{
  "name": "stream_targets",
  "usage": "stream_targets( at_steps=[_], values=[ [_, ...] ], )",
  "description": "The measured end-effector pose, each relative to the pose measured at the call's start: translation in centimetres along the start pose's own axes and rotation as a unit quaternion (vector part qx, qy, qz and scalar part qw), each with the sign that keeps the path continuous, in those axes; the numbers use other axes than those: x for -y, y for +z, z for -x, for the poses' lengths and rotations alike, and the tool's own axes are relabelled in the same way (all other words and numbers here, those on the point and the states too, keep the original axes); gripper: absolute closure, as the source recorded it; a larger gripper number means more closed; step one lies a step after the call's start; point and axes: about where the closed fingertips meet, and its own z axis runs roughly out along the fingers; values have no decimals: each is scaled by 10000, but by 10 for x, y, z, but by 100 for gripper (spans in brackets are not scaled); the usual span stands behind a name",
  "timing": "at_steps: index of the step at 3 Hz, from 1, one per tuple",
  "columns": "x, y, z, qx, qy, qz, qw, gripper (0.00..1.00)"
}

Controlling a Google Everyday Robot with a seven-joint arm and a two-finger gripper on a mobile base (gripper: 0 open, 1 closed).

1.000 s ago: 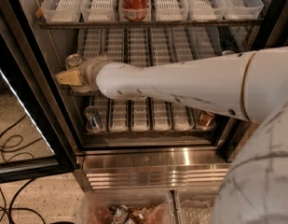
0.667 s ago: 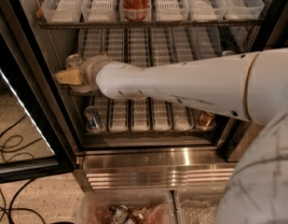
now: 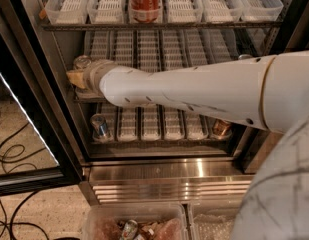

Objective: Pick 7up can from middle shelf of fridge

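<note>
Warm light, glaring door strip, pincer mid-left

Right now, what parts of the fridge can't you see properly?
In the camera view:
- 7up can: only its silver top shows; the gripper, at the middle shelf's left end, hides its body.
- Red can, top shelf: top cut off by the upper edge.
- Copper can, bottom shelf: arm hides its top.
- Bin contents: cut off by the lower edge.
</note>
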Motion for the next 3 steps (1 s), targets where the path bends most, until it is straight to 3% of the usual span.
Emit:
stream_targets(
  at_steps=[2, 3],
  values=[
    [0, 0, 0, 0, 0, 0, 10000, 89],
    [0, 0, 0, 2, 0, -1, 10000, 100]
  ],
)
